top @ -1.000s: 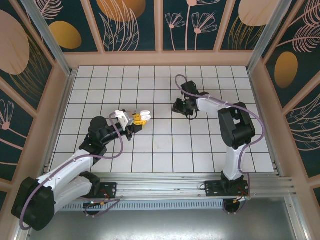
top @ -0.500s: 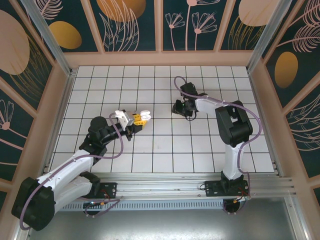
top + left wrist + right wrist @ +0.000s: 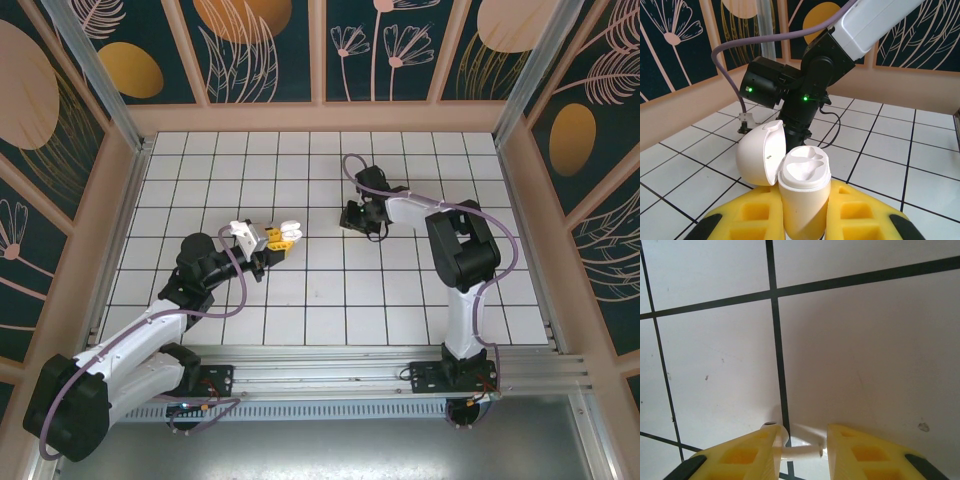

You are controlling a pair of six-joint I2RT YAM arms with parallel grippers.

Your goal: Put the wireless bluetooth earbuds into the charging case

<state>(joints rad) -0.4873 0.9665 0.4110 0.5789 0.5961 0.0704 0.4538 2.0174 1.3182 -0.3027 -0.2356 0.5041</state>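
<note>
Left wrist view: we see the case and lid in smooth white plastic with a satin sheen; the yellow fingers are matt plastic with moulded pockets. At upper centre we note the arm in matt black and glossy white housings, its cable in smooth lilac sheathing. Right wrist view: a smooth white plastic earbud on semi-gloss, faintly speckled tiles. Bottom of the top view: the rail looks like brushed metal.
</note>
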